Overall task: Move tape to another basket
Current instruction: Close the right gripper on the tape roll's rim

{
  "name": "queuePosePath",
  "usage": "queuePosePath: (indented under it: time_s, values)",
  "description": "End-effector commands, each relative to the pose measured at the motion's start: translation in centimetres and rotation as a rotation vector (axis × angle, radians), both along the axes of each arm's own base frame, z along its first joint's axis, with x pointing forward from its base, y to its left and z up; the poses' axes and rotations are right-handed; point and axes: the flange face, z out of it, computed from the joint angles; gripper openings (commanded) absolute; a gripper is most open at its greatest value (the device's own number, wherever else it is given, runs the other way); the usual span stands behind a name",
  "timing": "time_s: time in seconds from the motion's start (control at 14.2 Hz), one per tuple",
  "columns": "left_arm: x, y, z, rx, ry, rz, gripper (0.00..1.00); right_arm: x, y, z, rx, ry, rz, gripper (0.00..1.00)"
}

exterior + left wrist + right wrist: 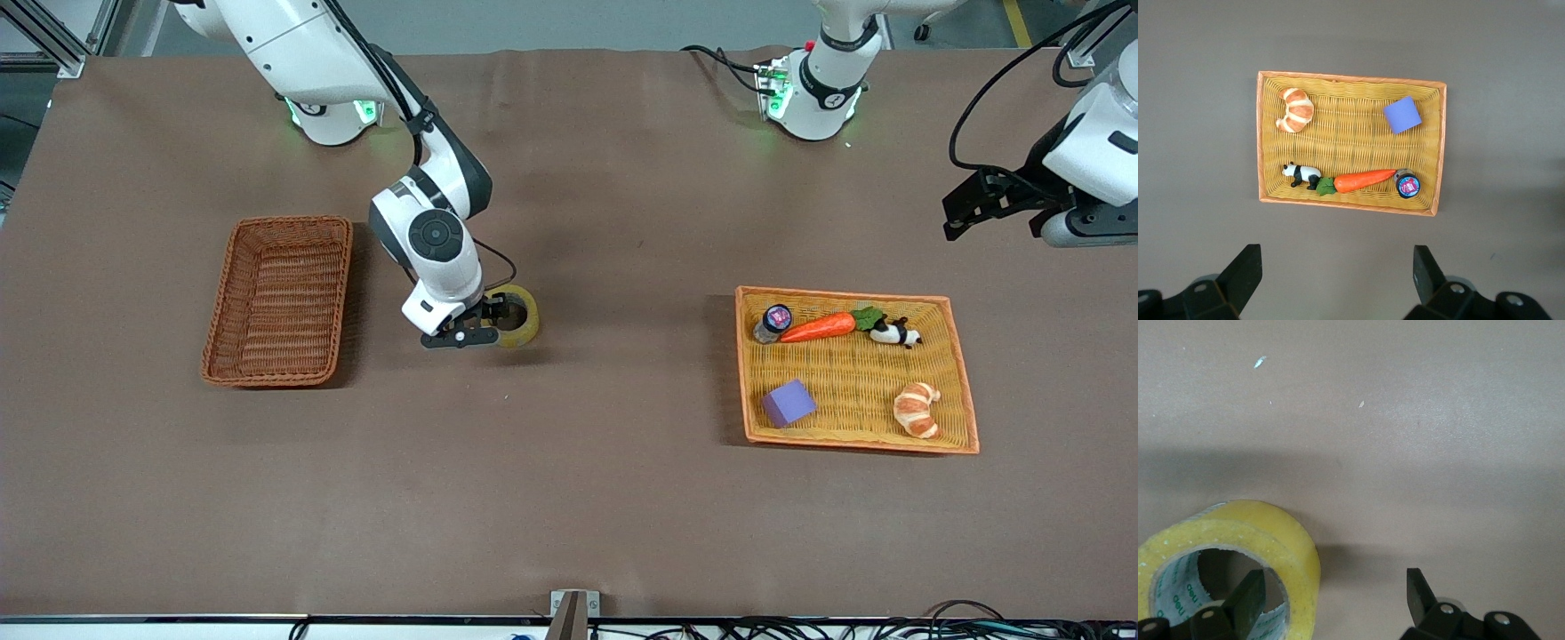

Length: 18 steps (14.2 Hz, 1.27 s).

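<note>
Half done at best: tape [518, 316] lies on the table [622, 498] beside the basket [278, 302], right gripper [484, 324] spread astride its wall, nothing clamped; left gripper [991, 209] waits spread above the tray [965, 427].

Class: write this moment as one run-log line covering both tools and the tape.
right tool: open, one finger inside tape hole, on table | left tool: open, waiting above yellow tray | brown basket: no tape

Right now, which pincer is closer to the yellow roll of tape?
The right pincer: it is down at the tape, one finger inside the hole. The left pincer waits, open, in the air by the yellow tray.
</note>
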Motion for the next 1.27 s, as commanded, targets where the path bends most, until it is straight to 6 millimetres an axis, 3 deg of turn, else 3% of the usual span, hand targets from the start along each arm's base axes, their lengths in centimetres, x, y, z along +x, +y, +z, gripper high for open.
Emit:
queuePosePath:
  time_s: [0.0,0.21,0.63,0.7,0.77,0.91,1.06,1.2]
  values:
    - [-1.2,-0.4,0.4,-0.013,0.009,-0.022,1.0,-0.5,0.2,0.3,-0.011,-0.006,-0.008,0.94]
    - [-2.4,0.0,-0.4,-0.008,0.023,-0.019,1.0,-1.0,1.1,-0.3,0.008,-0.023,0.008,0.94]
    - [-2.3,0.5,-0.5,-0.01,0.026,-0.011,1.0,-0.9,0.7,-3.0,0.013,-0.039,0.022,0.93]
    - [-2.3,0.5,-0.5,-0.01,0.026,-0.011,1.0,-0.9,0.7,-3.1,0.011,-0.038,0.026,0.89]
    - [-2.3,0.5,-0.5,-0.01,0.026,-0.011,1.0,-0.8,0.7,-3.1,0.006,-0.044,0.035,0.74]
    - [-2.3,0.5,-0.5,-0.009,0.027,-0.011,1.0,-0.8,0.6,-3.0,0.004,-0.043,0.019,0.24]
    - [-2.3,0.4,-0.4,-0.01,0.026,-0.013,1.0,-0.5,0.6,-2.8,0.004,-0.046,-0.057,0.04]
    - [-2.1,0.2,-0.5,-0.012,0.028,-0.016,1.0,-0.2,0.6,-2.6,0.006,-0.05,-0.064,0.0]
